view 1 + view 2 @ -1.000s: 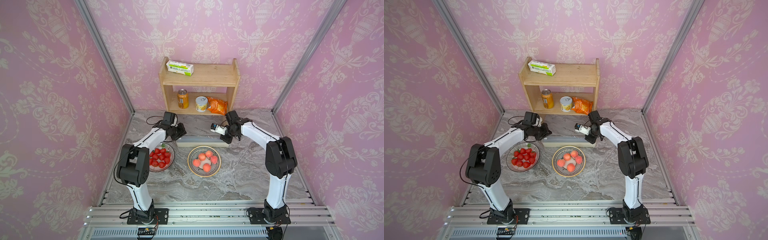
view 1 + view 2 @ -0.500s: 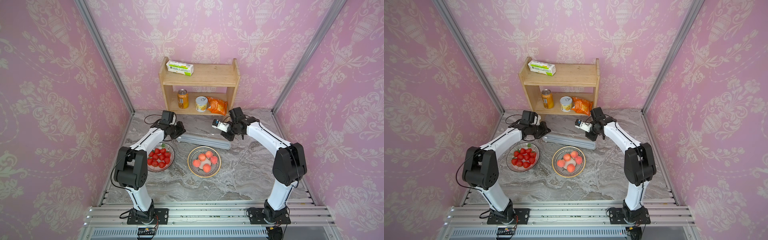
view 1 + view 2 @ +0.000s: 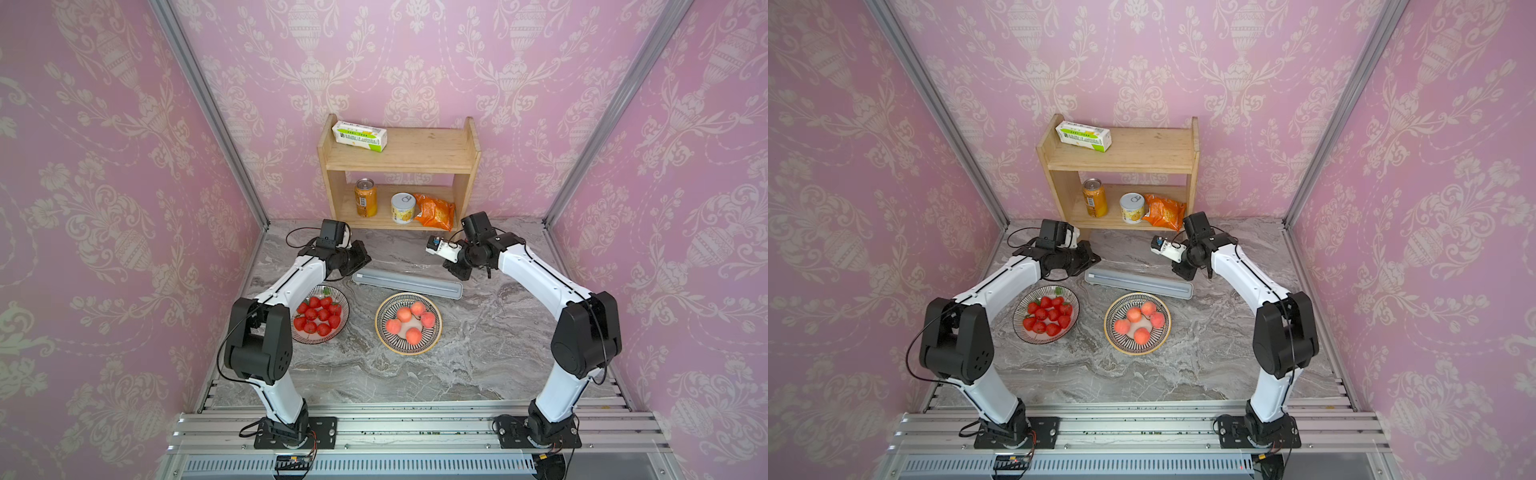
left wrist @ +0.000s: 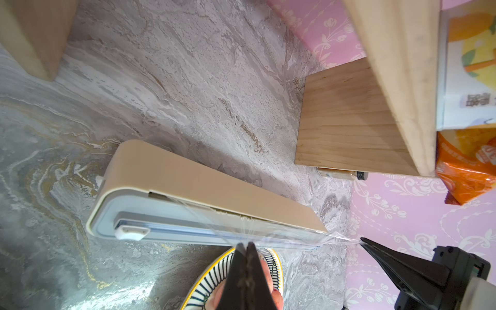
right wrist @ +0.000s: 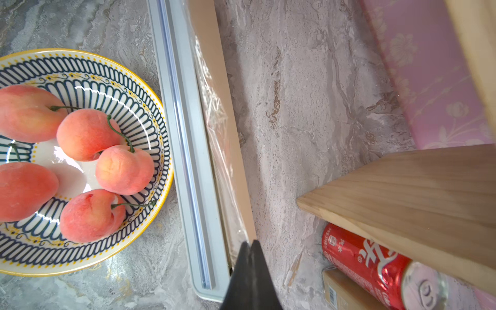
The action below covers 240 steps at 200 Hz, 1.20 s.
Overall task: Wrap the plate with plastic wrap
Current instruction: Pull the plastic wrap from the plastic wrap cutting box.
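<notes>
Lying on the table (image 3: pixel 478 353) just behind the plate (image 3: pixel 435 332), the dispenser box (image 3: pixel 407 283) runs crosswise, right end nearer the front, with left gripper (image 4: pixel 245 245) and right gripper (image 5: pixel 249 244) clamped closed on its plastic wrap (image 4: pixel 222 222).

cream dispenser box (image 4: pixel 204 182) with greyish-blue lid (image 4: pixel 166 212); white plate (image 5: pixel 128 90) striped dark blue, yellow-edged; pink-orange peaches (image 5: pixel 124 170); red strawberries (image 3: pixel 318 318); grey veined marble tabletop (image 3: pixel 478 345); pink floral wallpaper (image 3: pixel 104 208).

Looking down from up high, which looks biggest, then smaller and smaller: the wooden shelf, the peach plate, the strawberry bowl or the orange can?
In a top view:
1. wooden shelf
2. peach plate and strawberry bowl: they look about alike, so no ranking between them
3. orange can
</notes>
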Tool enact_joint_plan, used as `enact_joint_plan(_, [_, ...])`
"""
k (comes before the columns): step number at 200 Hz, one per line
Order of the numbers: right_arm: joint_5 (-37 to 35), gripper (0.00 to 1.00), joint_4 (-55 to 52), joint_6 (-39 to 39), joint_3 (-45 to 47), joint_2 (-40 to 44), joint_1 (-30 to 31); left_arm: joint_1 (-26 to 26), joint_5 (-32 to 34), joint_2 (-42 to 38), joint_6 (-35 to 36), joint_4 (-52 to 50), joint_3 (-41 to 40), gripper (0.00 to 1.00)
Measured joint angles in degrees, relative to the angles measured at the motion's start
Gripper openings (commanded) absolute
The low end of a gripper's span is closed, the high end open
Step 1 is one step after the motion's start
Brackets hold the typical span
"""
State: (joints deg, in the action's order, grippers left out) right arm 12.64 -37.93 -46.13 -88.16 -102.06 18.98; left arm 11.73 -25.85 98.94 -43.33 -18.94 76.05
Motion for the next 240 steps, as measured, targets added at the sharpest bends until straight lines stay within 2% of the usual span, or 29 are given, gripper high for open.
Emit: enact_joint_plan(240, [-0.6,0.0,-0.1,1.1,0.0,3.7,0.0,0.0,0.0,-4.3,-1.3,-0.1,0.0,0.0])
